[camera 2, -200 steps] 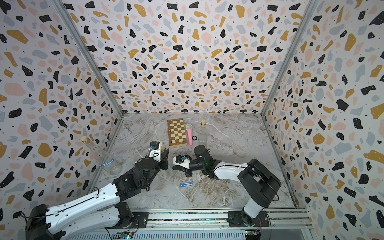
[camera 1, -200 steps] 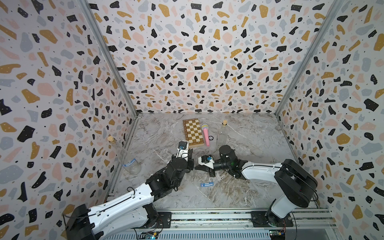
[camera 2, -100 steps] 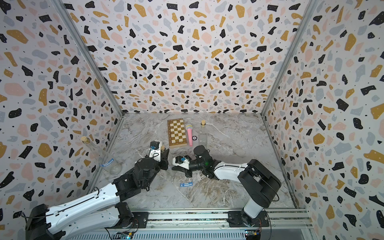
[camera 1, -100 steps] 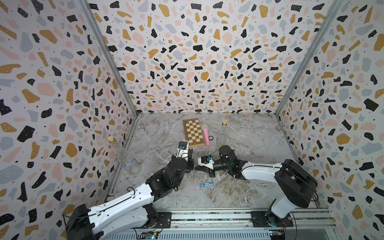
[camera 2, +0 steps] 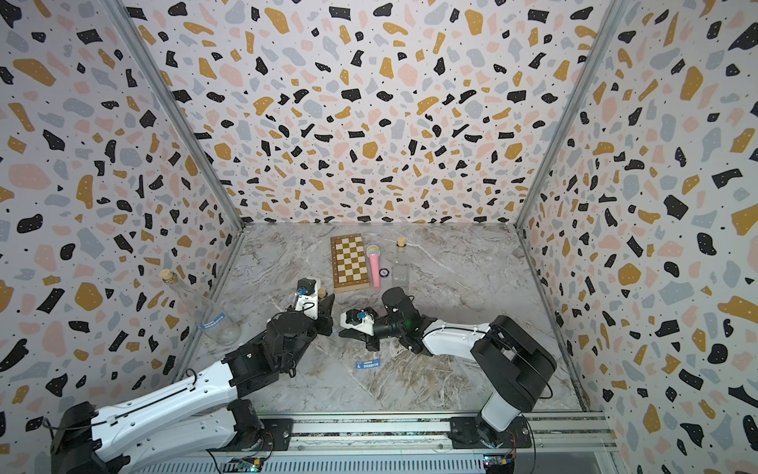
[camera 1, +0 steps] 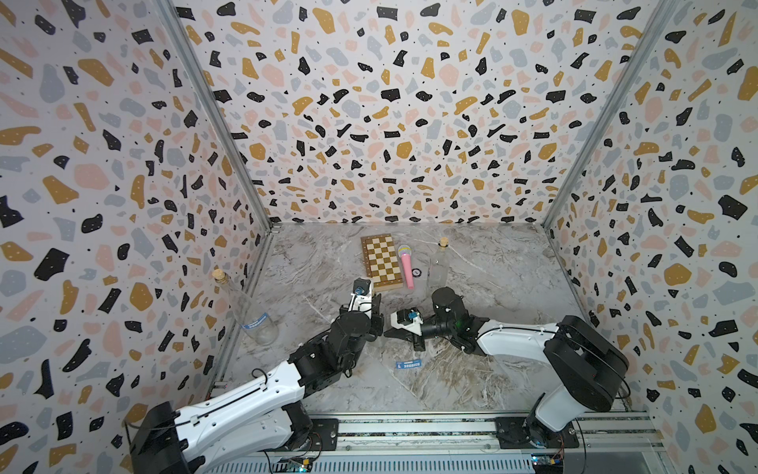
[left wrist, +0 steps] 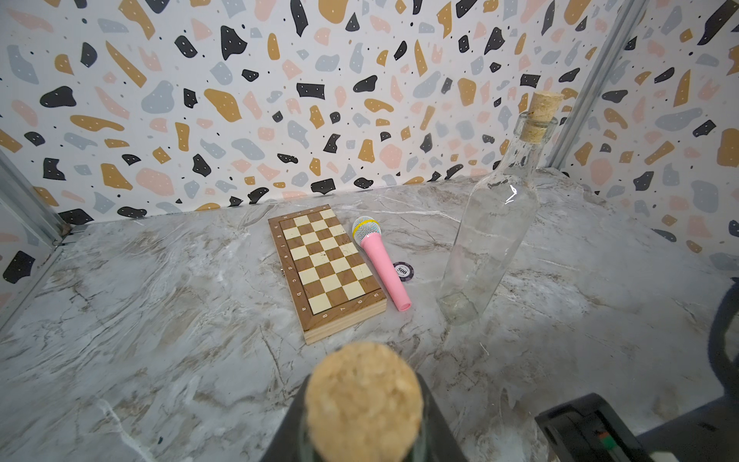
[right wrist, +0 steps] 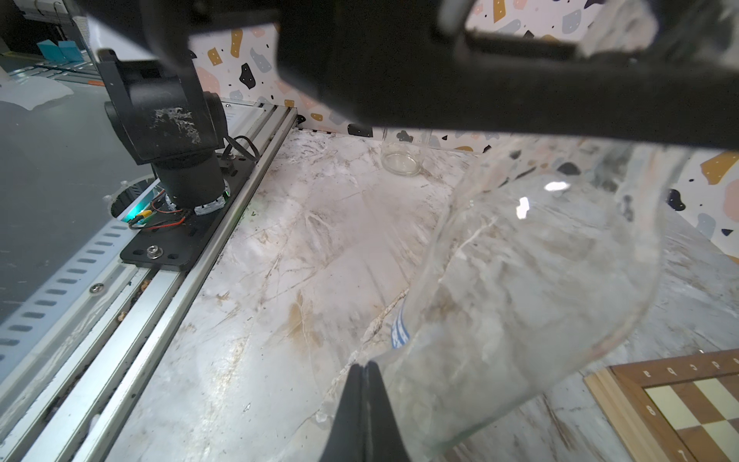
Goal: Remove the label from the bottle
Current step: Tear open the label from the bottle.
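Note:
My left gripper [left wrist: 364, 424] is shut on the neck of a clear glass bottle [right wrist: 540, 288]. Its cork [left wrist: 364, 400] fills the near part of the left wrist view and also shows in a top view [camera 2: 322, 292]. The bottle hangs tilted over the table, its body mostly hidden under the left arm in both top views. A blue-and-white strip of label [right wrist: 400, 332] sits on the bottle's side. My right gripper [right wrist: 364, 366] is shut, its tips against the glass just beside that strip. I cannot tell whether it pinches the label. In a top view the two grippers [camera 1: 371, 312] [camera 1: 387, 333] nearly meet.
A loose blue label [camera 1: 409, 365] lies on the marble table in front of the grippers. Behind them are a chessboard [camera 1: 381, 262], a pink microphone [camera 1: 406, 266], a poker chip [camera 1: 417, 271] and a bare corked bottle [camera 1: 439, 266]. A labelled corked bottle [camera 1: 250, 312] leans at the left wall.

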